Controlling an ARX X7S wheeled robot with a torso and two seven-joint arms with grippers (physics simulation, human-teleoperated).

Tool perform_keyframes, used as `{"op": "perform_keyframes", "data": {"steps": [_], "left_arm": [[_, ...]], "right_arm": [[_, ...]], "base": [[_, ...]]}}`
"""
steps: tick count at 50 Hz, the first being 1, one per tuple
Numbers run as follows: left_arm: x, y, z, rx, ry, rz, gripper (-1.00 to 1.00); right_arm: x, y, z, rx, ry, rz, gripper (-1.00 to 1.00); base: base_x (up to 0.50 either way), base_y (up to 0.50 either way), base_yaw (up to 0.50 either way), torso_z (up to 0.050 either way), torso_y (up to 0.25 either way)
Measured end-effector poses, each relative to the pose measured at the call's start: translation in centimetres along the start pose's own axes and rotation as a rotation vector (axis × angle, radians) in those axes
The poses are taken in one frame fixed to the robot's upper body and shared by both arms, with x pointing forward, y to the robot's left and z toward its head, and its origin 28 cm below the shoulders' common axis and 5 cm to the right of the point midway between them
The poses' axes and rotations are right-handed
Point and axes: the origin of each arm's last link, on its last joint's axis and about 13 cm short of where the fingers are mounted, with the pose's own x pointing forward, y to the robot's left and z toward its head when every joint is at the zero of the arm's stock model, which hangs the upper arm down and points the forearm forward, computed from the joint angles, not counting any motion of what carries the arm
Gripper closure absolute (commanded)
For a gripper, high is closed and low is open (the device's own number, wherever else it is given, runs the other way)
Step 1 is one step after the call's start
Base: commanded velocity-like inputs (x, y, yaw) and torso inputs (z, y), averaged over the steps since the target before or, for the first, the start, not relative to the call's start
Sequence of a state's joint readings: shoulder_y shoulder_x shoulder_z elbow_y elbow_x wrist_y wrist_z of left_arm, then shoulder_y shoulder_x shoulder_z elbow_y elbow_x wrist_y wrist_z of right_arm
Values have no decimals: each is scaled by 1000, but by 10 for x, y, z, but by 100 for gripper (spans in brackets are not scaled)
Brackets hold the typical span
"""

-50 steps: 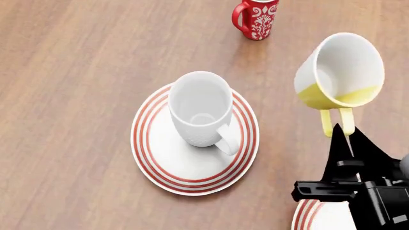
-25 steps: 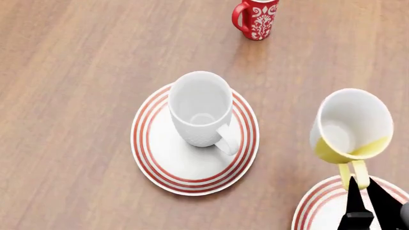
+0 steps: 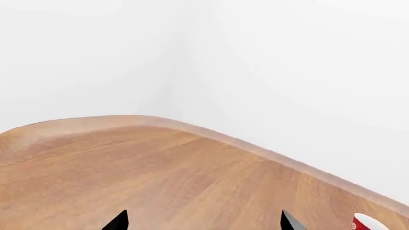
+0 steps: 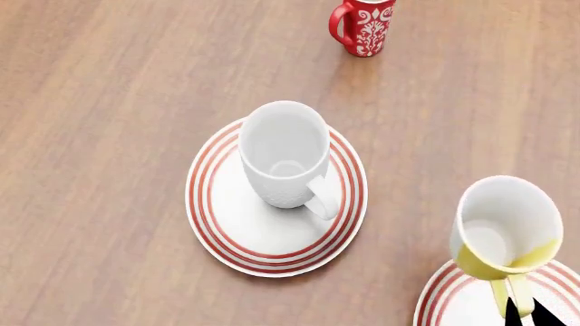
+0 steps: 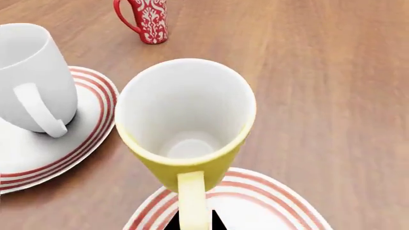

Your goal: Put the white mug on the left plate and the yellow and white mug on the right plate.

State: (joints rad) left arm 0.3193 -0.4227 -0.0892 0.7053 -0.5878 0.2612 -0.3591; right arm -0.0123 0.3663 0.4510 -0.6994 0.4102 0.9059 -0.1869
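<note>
Right pincer [image 4: 525,311]: clenched on the handle of the small yellow and white mug [image 4: 504,231].
Mug position: just ahead of the pincer, tilted, above the far rim of the red-ringed right plate [image 4: 435,299].
Left pincer [image 3: 203,221]: spread open, empty over bare wooden tabletop [image 3: 160,177].
Large glossy white mug [image 4: 284,155]: well left of the right pincer, seated on the red-ringed left plate [image 4: 213,224].
Risk: releasing while tilted and off-centre could tip the mug off the rim.

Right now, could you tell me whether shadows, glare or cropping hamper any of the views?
Head view: sharp, soft shadows; the right gripper is cropped at the frame edge. Right wrist view: crisp; the yellow and white mug fills the centre. Left wrist view: mostly blank white wall over the wooden table.
</note>
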Motion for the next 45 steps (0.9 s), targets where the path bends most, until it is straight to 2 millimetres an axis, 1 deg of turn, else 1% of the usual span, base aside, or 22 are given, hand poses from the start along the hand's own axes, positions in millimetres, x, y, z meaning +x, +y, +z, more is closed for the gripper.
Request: {"op": "perform_keyframes", "data": {"steps": [9, 24, 45], "left_arm": [[1, -2, -3, 2, 10, -12, -100], [1, -4, -7, 6, 26, -26, -100], [2, -5, -8, 9, 30, -29, -100]], "right_arm": [[-8, -5, -9, 2, 25, -17, 100], [-30, -15, -23, 22, 43, -59, 100], [-42, -21, -42, 47, 72, -75, 100]], "base": [[0, 0, 0, 0, 1], [0, 0, 0, 0, 0], [0, 0, 0, 0, 0]]}}
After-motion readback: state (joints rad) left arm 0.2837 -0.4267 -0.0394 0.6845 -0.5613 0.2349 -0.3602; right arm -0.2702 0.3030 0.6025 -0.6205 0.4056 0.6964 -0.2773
